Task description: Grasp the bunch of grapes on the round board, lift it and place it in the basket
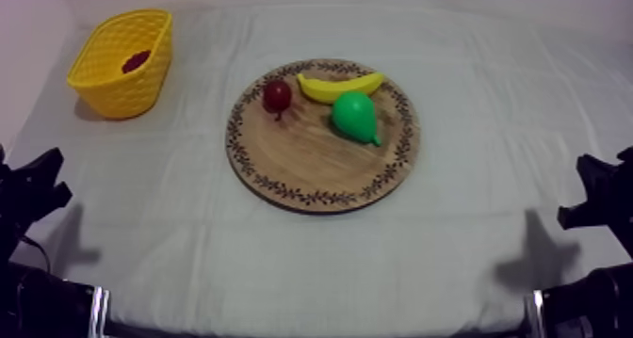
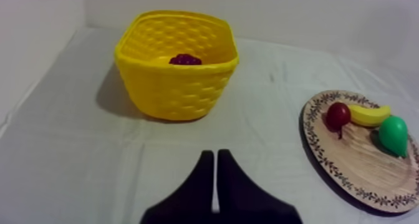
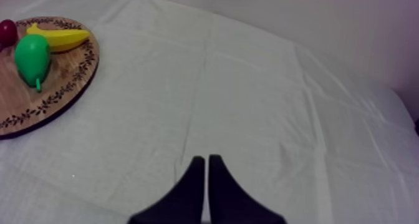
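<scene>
The dark bunch of grapes (image 1: 136,60) lies inside the yellow basket (image 1: 121,81) at the far left of the table; it also peeps over the basket's rim, the grapes (image 2: 185,59) in the basket (image 2: 176,83). The round wooden board (image 1: 311,163) sits mid-table with a banana (image 1: 339,86), a green pear (image 1: 356,117) and a small red fruit (image 1: 277,95) on it. My left gripper (image 2: 215,156) is shut on nothing, its fingers together as a wedge, well short of the basket. My right gripper (image 3: 206,161) is likewise shut, over bare cloth to the right of the board (image 3: 56,98).
Both arms hover at the table's near corners, left arm (image 1: 28,196) and right arm (image 1: 598,196). Grey-white cloth covers the table, with walls close behind and at the left. Open cloth lies between the basket and the board.
</scene>
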Tool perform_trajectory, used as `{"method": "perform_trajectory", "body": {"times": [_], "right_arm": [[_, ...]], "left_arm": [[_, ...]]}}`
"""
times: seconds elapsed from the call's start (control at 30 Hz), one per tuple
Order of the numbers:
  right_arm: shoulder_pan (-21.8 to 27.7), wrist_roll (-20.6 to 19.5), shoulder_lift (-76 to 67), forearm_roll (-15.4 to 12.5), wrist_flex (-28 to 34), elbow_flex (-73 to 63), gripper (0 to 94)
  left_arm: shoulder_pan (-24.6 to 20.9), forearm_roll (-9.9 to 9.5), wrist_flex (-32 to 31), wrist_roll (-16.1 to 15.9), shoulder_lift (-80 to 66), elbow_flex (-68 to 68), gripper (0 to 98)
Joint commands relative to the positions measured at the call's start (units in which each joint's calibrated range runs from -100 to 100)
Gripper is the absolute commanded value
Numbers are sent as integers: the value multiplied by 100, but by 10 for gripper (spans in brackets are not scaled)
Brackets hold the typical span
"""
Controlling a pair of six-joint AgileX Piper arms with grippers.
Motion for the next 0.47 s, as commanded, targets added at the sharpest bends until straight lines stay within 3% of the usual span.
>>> {"method": "perform_trajectory", "body": {"times": [0.0,0.43], "right_arm": [[1,1,2,0,3,-1,3],[1,3,2,0,3,-1,3]], "left_arm": [[14,-5,-2,23,-10,-2,0],[22,-6,-6,41,-20,0,0]]}}
